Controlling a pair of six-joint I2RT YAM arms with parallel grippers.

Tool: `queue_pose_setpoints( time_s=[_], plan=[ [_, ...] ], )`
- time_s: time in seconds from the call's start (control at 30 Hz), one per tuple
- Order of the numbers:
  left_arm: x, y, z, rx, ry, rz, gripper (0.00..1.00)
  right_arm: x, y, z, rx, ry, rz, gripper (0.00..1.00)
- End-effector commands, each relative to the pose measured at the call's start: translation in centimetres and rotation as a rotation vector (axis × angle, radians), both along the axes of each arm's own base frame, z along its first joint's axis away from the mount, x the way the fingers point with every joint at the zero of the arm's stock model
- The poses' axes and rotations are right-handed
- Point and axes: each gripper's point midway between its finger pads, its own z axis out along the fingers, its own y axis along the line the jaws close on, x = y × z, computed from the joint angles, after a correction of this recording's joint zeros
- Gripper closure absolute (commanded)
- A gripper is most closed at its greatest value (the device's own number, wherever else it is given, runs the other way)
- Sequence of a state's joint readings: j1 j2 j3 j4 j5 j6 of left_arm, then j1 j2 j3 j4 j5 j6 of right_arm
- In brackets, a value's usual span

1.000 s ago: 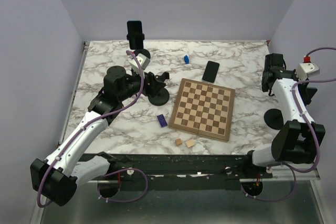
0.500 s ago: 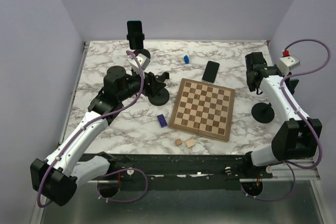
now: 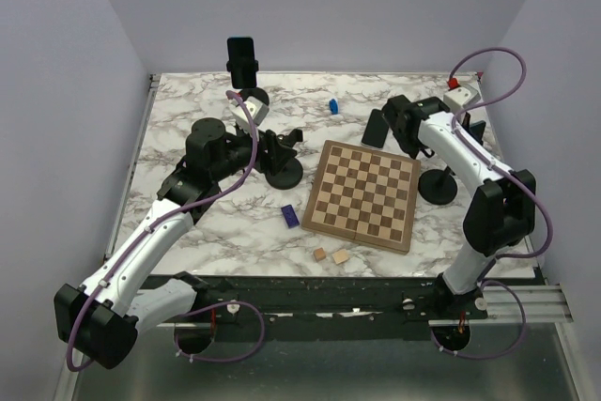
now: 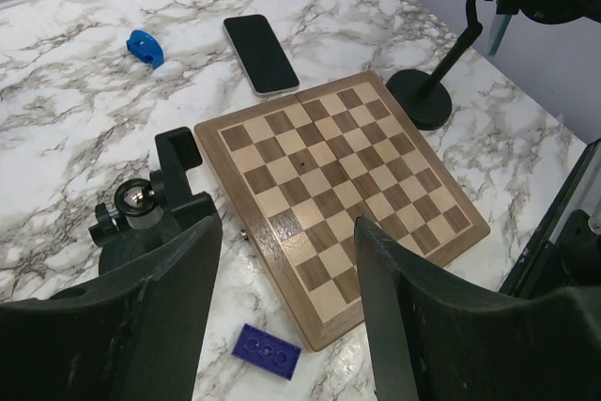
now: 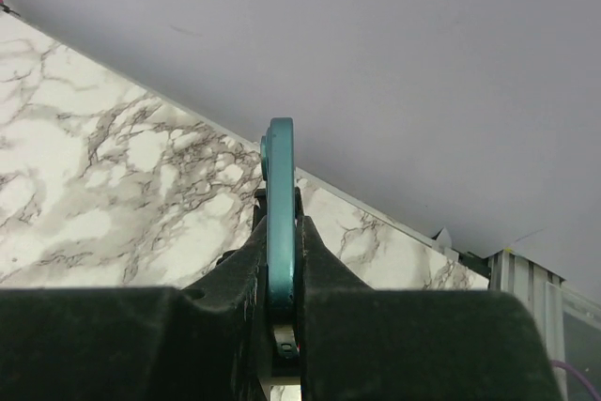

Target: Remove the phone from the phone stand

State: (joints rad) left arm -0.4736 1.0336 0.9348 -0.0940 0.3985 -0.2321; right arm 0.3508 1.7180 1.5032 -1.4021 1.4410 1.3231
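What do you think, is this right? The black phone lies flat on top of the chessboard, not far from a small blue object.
Not quite: the black phone lies flat on the marble table, just past the edge of the chessboard, not far from a small blue object. The left wrist view shows it.

Table had a white marble top with grey veins and took up most of the top view. Three plain pale lavender walls boxed it in: back wall across the upper frame, left wall, right wall. Table's front edge was dark, with a silver metal rail at lower right. Grey-green surface along the bottom strip, floor or lower shelf, couldn't tell. Light was even and diffuse, with soft shadows. Right wrist view had the same wall filling the upper frame above the marble.
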Motion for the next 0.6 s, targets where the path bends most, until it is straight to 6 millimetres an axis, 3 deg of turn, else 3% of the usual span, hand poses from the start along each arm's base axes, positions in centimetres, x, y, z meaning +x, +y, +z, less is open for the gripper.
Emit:
queue_pose_setpoints(
  time_s=[0.0,0.07,0.13,0.2,0.37,0.47,0.57],
  plan=[
    [-0.4,-0.3,0.7,-0.005,-0.019,-0.025,0.33,0.5,1.4,-2.5,0.096,-0.035,-0.008,0.91],
    [-0.4,-0.4,0.7,-0.004,-0.020,-0.027,0.33,0.1,1.2,-2.3,0.084,-0.036,-0.007,0.75],
    [-0.4,-0.4,0.7,-0.007,-0.019,-0.028,0.33,-0.1,1.1,-1.9,0.083,-0.035,-0.003,0.49],
    [-0.5,-0.4,0.7,-0.009,-0.018,-0.030,0.33,-0.2,1.1,-1.5,0.094,-0.016,0.002,0.32],
    [-0.4,-0.4,0.6,-0.009,-0.024,-0.026,0.33,0.6,2.7,-0.3,0.111,0.067,0.118,0.12],
    [-0.4,-0.2,0.7,-0.003,-0.036,-0.017,0.33,1.8,4.4,0.4,0.203,0.072,0.312,0.00],
    [-0.5,0.1,0.9,0.005,-0.069,-0.001,0.31,2.0,6.0,2.2,0.273,0.005,0.503,0.00]
  ],
)
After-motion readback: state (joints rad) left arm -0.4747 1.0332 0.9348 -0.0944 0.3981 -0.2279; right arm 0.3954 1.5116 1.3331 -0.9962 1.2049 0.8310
